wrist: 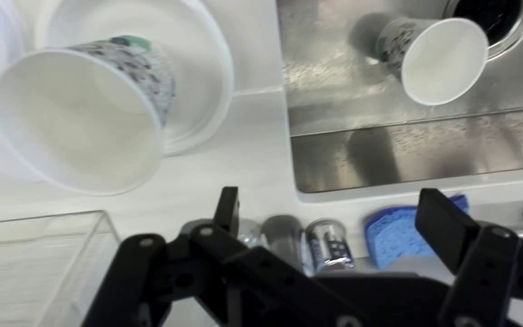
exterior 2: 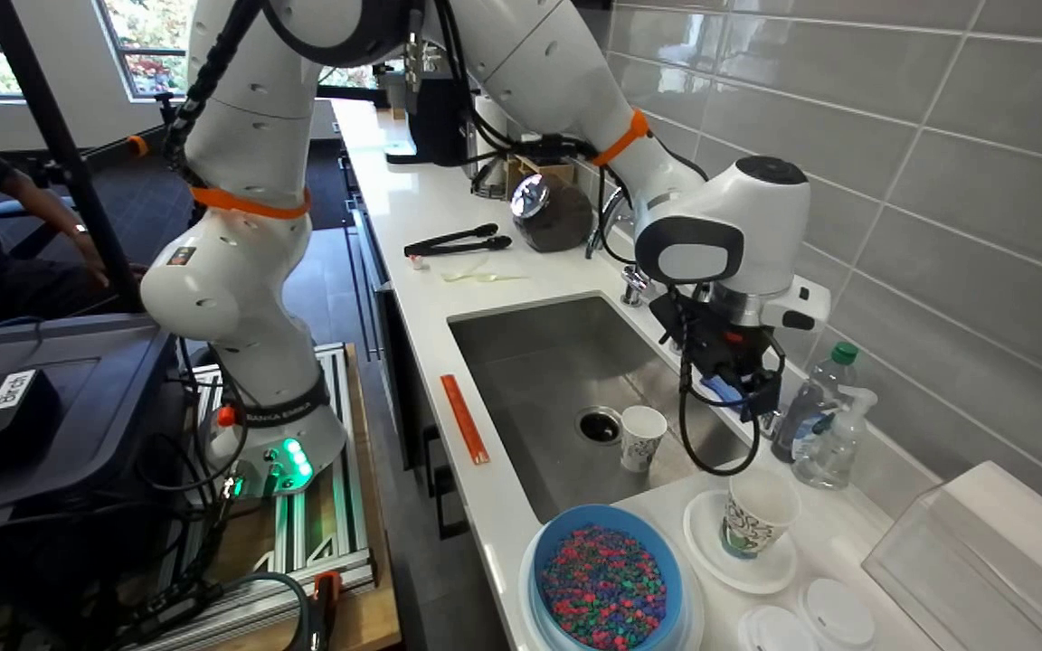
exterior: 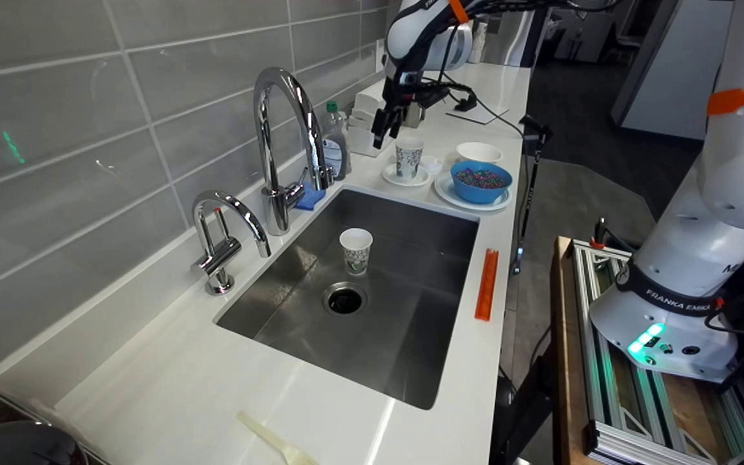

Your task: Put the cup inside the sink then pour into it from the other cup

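Note:
A pale patterned paper cup (exterior: 356,250) stands upright in the steel sink (exterior: 398,336), beside the drain; it also shows in the wrist view (wrist: 443,61). The other cup (exterior 2: 758,517), similar in look, stands upright on a small white plate on the counter beyond the sink's end. In the wrist view this other cup (wrist: 80,118) is at the upper left, and its inside looks pale and empty. My gripper (wrist: 329,200) is open with nothing between its fingers. It is above the counter near the other cup and the wall, apart from both cups.
A blue bowl (exterior: 478,192) of coloured bits sits on a plate by the counter edge. A soap bottle (exterior 2: 815,402), a pump bottle (exterior 2: 833,452), a tall faucet (exterior: 276,210) and a blue sponge (wrist: 397,236) line the wall. A clear box (exterior 2: 964,533) stands near the other cup.

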Motion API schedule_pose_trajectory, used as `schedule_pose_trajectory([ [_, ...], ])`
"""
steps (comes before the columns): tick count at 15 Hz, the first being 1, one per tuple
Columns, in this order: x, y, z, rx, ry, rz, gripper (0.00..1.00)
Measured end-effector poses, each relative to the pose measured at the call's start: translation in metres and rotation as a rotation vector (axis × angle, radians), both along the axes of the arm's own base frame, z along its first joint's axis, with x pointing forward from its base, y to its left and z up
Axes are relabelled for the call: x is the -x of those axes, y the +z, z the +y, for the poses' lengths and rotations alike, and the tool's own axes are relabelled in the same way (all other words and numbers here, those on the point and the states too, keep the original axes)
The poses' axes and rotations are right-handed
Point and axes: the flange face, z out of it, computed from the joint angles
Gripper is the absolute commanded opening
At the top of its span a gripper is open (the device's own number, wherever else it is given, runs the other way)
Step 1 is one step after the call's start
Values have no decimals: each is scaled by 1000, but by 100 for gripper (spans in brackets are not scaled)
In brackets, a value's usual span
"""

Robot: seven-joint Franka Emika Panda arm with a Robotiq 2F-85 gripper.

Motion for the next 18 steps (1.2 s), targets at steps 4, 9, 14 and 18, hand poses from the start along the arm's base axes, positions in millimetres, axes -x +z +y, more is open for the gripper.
schedule_pose_trajectory([
  [4,32,24,-43,121,-155,-37,100],
  [9,72,30,-79,181,-231,0,100],
  [14,86,13,-90,181,-207,24,100],
  [18,86,-1,-102,209,-190,-25,100],
])
